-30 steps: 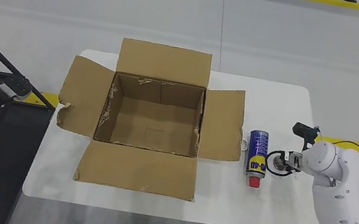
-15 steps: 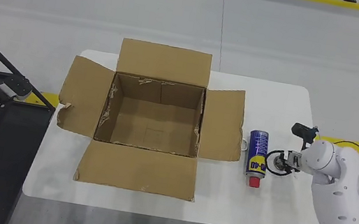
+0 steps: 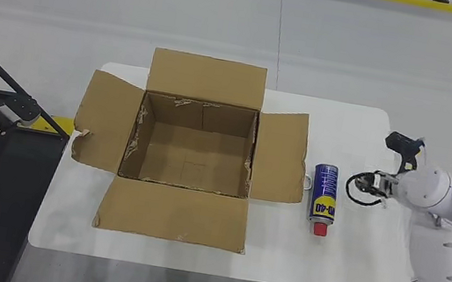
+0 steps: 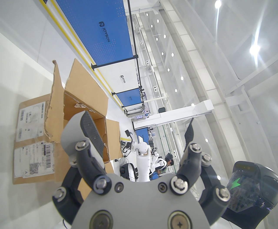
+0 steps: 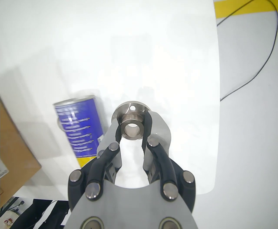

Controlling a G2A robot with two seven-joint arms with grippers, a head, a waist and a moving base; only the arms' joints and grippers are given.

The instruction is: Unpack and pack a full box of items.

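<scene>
My right claw (image 5: 132, 128) grips a round flanged steel bushing (image 5: 131, 118) near the blue cylindrical spray can (image 5: 79, 126); left claw (image 4: 139, 121) gapes wide.

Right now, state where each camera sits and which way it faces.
Top view: above the arms, looking down on the table, open box and spray can; the right hand shows beside the can.
Left wrist view: on the left wrist, tilted up past the box toward the ceiling; the open left hand shows.
Right wrist view: on the right wrist, looking down at the table; its hand grips a metal bushing.
Shared: top and right wrist views both show the spray can.
</scene>
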